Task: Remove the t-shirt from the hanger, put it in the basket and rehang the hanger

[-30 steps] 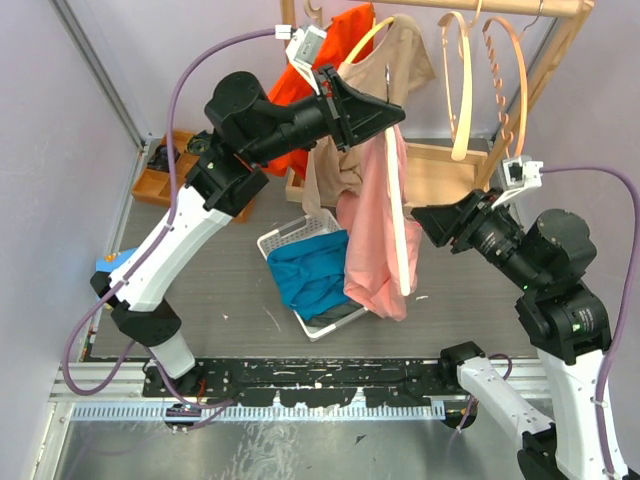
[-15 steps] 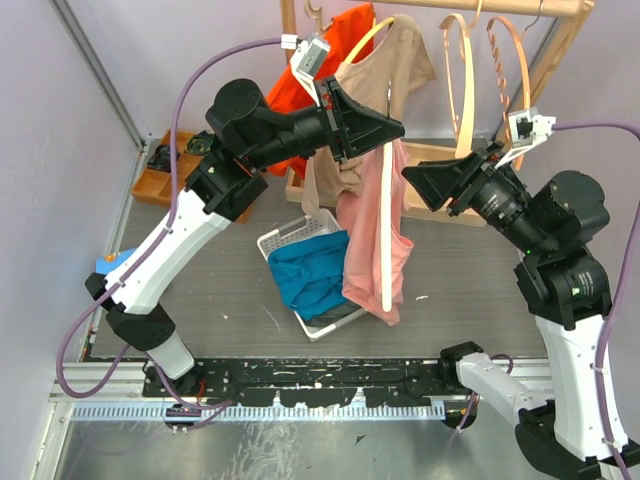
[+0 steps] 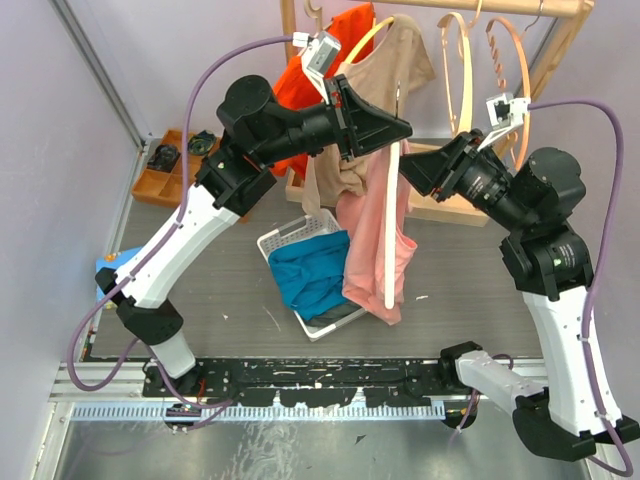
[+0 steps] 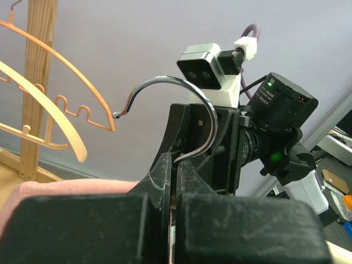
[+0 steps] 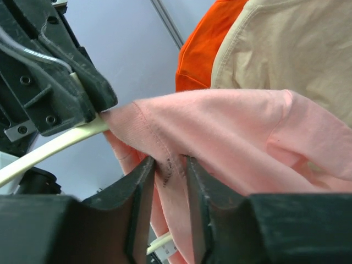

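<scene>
A pink t-shirt (image 3: 368,250) hangs on a cream hanger (image 3: 388,230) in mid-air over the table. My left gripper (image 3: 388,128) is shut on the hanger's metal hook (image 4: 190,91), which sticks up from between the fingers. My right gripper (image 3: 408,168) is right beside it, closing on the pink t-shirt's collar (image 5: 168,159) next to the hanger's cream arm (image 5: 49,148). The fabric lies between both fingers, not yet pinched. A strip of the pink shirt shows low in the left wrist view (image 4: 66,187).
A white basket (image 3: 290,235) holding a blue garment stands under the shirt. Behind is a wooden rack (image 3: 520,8) with an orange shirt (image 3: 325,70), a beige shirt (image 3: 405,60) and empty hangers (image 3: 462,90). A wooden tray (image 3: 165,175) sits at the left wall.
My right gripper has risen and moved left to the shirt's collar, close to the left gripper. The left gripper kept hold of the hanger; the shirt's lower part swung in.
</scene>
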Robot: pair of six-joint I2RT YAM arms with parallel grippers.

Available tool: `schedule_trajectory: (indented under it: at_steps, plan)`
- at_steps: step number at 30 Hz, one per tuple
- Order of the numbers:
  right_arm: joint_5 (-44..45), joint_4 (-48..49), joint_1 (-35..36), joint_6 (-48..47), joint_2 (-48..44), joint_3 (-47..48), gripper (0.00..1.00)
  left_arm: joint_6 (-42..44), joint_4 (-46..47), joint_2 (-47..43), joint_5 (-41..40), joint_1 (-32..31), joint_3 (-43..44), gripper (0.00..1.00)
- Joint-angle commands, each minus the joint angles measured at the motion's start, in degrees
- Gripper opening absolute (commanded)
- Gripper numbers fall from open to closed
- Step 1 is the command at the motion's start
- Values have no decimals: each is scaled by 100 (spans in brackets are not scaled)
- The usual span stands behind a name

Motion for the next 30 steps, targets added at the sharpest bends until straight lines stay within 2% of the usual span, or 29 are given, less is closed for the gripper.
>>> schedule_trajectory:
  at_steps: [1,3,6,16,30]
  plan:
    - [339,265,26,125,17,159,23,-159,385,-13,239,24,343,0]
    - [750,262,27,193,-43,96,7,-146,355,-63,291,26,303,0]
    - [1210,334,26,199,-127,23,1,-88,303,-202,345,29,121,0]
    - [2676,54,20,-23,144,172,1,-213,421,-652,956,24,-487,0]
    - [2844,-144,26,1,370,-461,1,-340,418,-558,1493,206,216,0]
